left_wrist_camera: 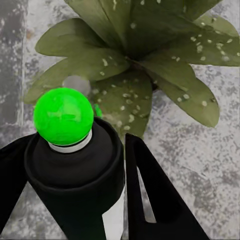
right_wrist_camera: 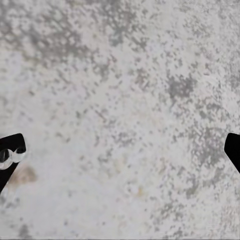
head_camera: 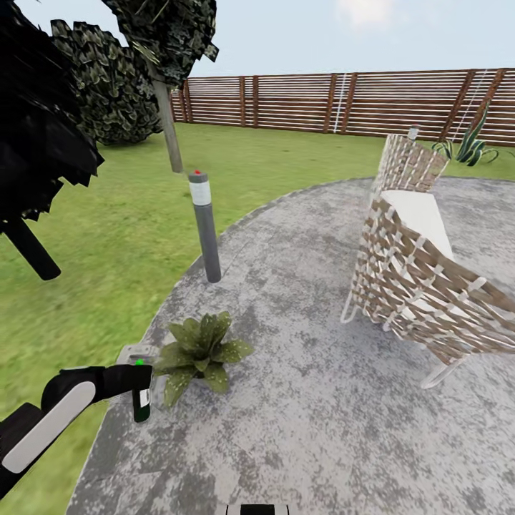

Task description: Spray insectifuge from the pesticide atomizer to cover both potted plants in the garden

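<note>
so the left gripper [left_wrist_camera: 107,200] is clamped on the pesticide atomizer [head_camera: 141,398], held upright with its green tip up, and the potted plant [head_camera: 200,349] sits just beyond the gripper on the stone patio [head_camera: 322,400], way closer to this arm.

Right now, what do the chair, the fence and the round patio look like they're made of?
The chair looks like woven tan-and-white strapping on a thin white frame, with a white cushion, judging by its criss-cross bands. The fence appears to be brown-stained wooden slats, laid horizontally between posts. The patio seems to be matte stone or concrete, going by its mottled grey speckling.
</note>
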`<state>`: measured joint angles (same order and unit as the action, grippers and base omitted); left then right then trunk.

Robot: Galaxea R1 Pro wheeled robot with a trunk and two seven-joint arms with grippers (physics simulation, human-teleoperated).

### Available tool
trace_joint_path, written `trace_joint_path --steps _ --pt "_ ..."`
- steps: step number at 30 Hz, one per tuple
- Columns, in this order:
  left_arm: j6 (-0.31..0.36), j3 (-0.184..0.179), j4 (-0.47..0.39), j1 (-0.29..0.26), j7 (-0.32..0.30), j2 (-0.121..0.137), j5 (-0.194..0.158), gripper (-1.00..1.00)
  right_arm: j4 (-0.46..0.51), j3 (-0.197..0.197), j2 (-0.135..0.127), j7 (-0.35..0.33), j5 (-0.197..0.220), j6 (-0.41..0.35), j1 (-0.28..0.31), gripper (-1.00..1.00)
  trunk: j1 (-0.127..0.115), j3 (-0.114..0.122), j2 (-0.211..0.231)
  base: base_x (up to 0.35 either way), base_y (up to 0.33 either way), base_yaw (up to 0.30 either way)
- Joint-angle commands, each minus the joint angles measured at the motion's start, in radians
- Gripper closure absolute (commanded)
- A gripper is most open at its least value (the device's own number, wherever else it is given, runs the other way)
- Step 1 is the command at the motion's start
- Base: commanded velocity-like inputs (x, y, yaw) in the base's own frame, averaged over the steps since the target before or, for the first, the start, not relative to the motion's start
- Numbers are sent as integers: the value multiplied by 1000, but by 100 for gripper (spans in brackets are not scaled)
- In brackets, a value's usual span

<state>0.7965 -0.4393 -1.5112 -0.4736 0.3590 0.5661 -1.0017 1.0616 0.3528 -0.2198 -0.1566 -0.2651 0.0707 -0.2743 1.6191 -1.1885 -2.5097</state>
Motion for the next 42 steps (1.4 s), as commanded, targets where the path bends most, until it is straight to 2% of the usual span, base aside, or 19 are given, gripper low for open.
trace_joint_path --steps 1,5,9,13,15,16,18,20,21,26,42 --pt "-1 -2 1 -1 9 0 0 100 2 3 0 -6 -9 3 0 -100 0 -1 0 231 269 0" --pt "-5 -3 14 0 9 0 15 100 1 3 0 -6 -9 3 0 -100 0 -1 0 239 262 0" --pt "-12 -8 72 0 8 -3 26 100 1 3 0 -6 -9 3 0 -100 0 -1 0 251 251 0" --pt "-3 -12 95 0 6 0 116 100 1 3 -1 -6 -9 3 0 -100 0 -1 0 256 246 0" --pt "-1 -13 117 1 -8 1 145 100 1 3 -1 -6 -9 3 0 -100 0 -1 0 257 245 0" --pt "0 -17 135 1 -63 1 179 100 1 3 -1 -6 -9 2 0 -100 0 -1 0 257 245 0" --pt "-2 -18 139 1 -94 1 205 100 1 4 -1 -5 -9 2 0 -100 0 -1 0 257 245 0" --pt "-8 -19 145 8 -181 1 264 100 1 3 0 -5 -9 1 0 -100 0 -1 0 257 245 -59" --pt "-15 -12 149 24 -281 1 327 100 1 3 -1 -5 -9 -4 0 -100 0 -1 0 232 272 -236" --pt "-38 -12 164 29 -305 -2 342 100 1 3 0 -3 -10 -13 5 -100 0 -1 0 200 292 -262" --pt "-55 -15 182 30 -308 -8 345 100 1 3 -1 -3 -11 -17 20 -100 0 -1 0 52 321 -276"
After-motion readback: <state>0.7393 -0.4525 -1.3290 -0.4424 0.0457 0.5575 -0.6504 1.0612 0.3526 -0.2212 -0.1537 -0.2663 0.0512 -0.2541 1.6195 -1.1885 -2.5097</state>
